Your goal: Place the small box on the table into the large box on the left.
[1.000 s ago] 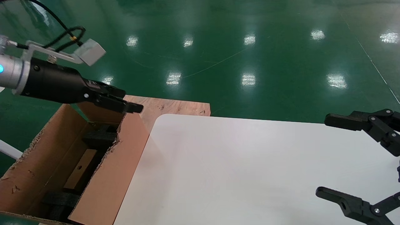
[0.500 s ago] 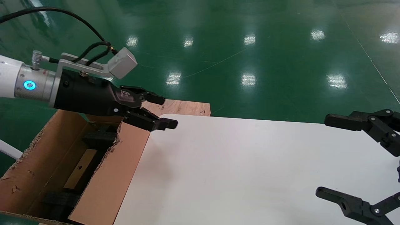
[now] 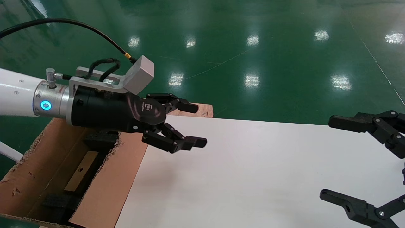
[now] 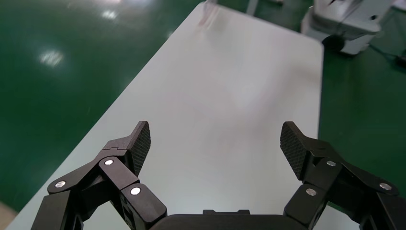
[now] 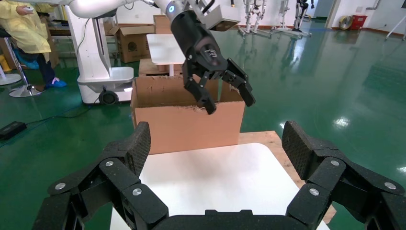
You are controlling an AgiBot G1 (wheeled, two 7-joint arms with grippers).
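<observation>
- Glossy green floor (image 3: 253, 47) spreads behind a bare white table (image 3: 253, 177), matte and smooth, with a rounded corner.
- Left gripper (image 3: 193, 125) hangs over the table's far-left corner — jaws spread wide, nothing between them; the left wrist view shows only white tabletop between its ribbed black pads (image 4: 141, 143).
- Just behind and below that pincer sits the large box (image 3: 104, 190), a corrugated brown carton with ragged, torn flap edges and black foam blocks (image 3: 101, 139) inside.
- Deep in that carton, well behind the pincer, lies the small box (image 3: 81, 172) — flat, tan, with a round hole; it appears already placed.
- Judged by its look, the small box is light, stiff and dry, not slippery; a pinch across its narrow width, on the smooth long edges, would likely hold best, and too hard a squeeze could dent the thin card.
- Plywood board (image 3: 190, 109) juts beyond the pincer, rough-grained.
- Right gripper (image 3: 348, 161) waits far across the table, fingers open, empty.
</observation>
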